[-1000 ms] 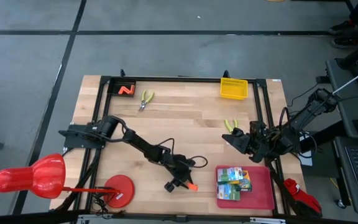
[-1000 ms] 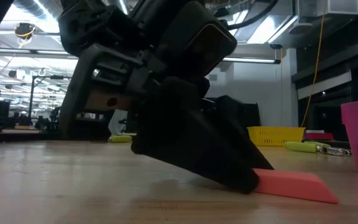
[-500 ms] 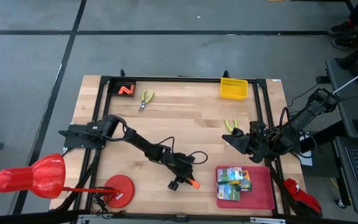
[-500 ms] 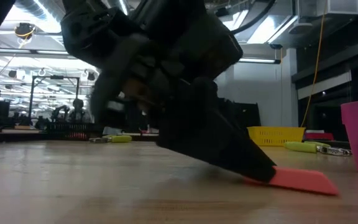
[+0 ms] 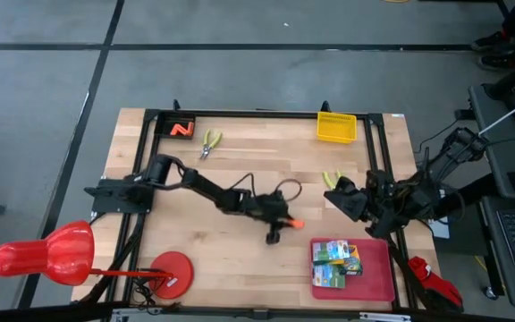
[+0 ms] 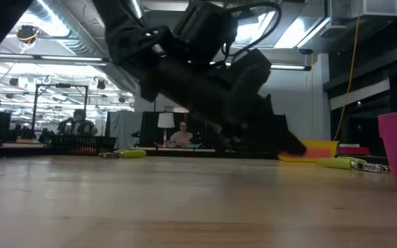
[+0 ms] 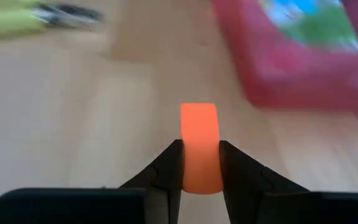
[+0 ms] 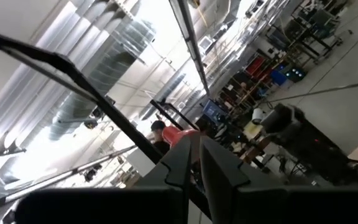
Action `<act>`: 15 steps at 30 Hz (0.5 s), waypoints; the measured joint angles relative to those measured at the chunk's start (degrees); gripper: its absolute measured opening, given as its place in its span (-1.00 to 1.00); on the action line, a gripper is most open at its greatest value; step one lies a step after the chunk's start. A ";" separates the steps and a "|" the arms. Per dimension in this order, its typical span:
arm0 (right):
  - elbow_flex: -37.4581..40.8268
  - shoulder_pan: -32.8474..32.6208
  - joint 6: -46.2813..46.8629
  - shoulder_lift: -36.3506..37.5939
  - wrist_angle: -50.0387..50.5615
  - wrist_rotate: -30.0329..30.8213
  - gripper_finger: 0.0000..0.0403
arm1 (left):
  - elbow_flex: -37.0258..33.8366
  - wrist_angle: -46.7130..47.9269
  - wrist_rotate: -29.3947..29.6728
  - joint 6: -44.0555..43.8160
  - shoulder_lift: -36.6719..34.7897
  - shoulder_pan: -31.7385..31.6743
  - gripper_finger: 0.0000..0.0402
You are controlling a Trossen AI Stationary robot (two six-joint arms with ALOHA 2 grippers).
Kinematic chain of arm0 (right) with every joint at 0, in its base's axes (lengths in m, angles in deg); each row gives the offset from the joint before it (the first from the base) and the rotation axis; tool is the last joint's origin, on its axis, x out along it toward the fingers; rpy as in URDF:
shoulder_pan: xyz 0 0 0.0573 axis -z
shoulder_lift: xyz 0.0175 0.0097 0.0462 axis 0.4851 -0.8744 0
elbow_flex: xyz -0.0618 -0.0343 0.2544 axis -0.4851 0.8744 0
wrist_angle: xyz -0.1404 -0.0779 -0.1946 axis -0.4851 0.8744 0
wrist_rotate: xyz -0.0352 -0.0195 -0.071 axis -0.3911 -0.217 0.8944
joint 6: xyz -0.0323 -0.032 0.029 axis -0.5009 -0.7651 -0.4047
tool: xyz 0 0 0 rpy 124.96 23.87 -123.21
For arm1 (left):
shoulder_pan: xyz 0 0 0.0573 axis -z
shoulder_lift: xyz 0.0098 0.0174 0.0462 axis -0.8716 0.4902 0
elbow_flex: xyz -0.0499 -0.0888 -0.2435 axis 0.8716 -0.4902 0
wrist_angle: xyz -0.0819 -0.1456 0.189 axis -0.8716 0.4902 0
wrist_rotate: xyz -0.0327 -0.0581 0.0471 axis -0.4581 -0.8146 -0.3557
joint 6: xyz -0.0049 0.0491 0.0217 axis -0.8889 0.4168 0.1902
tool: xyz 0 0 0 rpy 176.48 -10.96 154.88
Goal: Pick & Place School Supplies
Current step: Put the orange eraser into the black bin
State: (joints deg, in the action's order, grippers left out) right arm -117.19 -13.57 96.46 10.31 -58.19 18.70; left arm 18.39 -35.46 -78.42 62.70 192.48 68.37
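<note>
1. Left arm stretched from the desk's left edge out toward the middle, elbow bent, wrist angled down and to the right.
2. Left gripper (image 5: 286, 224) lifted clear of the desk, fingers (image 7: 170, 168) clamped on either side of an orange stub (image 7: 199, 148).
3. Right arm folded high over the right side of the desk, parked.
4. Right gripper (image 5: 340, 194) pointing left, tilted upward, fingers (image 8: 183, 159) nearly pressed together, nothing between them.
</note>
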 joint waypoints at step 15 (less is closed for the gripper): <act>-5.35 -0.02 -3.00 -2.37 3.88 -3.16 -0.81 | 0.76 12.67 4.56 -0.17 -6.89 -15.81 -0.61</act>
State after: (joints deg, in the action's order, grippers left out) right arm -122.54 -13.59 93.46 7.94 -54.30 15.54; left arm 19.15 -22.79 -73.86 62.53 185.58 52.55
